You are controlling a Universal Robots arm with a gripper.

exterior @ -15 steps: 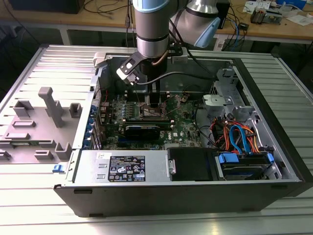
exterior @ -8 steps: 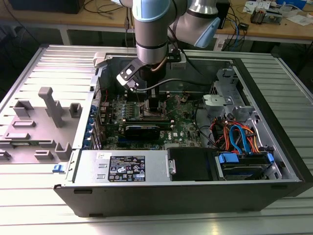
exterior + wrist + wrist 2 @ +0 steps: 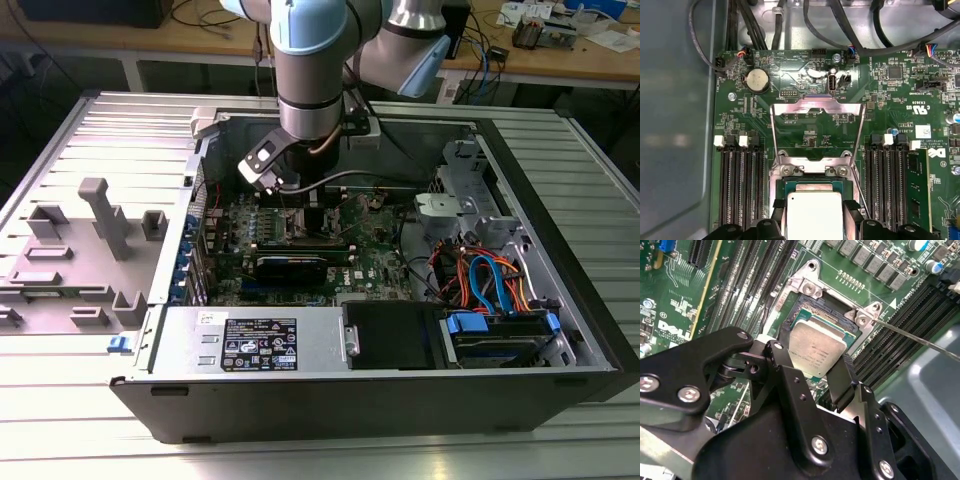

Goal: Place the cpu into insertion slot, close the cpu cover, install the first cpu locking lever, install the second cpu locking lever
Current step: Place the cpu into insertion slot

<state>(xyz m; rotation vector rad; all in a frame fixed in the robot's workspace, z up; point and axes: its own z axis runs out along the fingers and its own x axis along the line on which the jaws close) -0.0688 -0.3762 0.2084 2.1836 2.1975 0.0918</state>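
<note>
In both wrist views my gripper [image 3: 812,360] [image 3: 815,207] is shut on the cpu [image 3: 816,347] [image 3: 815,216], a silvery square plate on a green base, with one black finger on each of two opposite sides. The cpu sits right over the insertion slot [image 3: 826,304] [image 3: 812,184]; I cannot tell whether it rests in it. The cpu cover [image 3: 816,107] stands swung open behind the slot. A thin locking lever [image 3: 920,340] sticks out free beside the slot. In the exterior view the gripper [image 3: 308,200] reaches down into the open computer case.
Long black memory slots [image 3: 742,185] [image 3: 885,182] flank the socket on both sides. A long black card [image 3: 290,265], a power supply box [image 3: 250,345] and coloured cables [image 3: 485,280] fill the case. A grey fixture tray [image 3: 80,250] lies at the exterior view's left.
</note>
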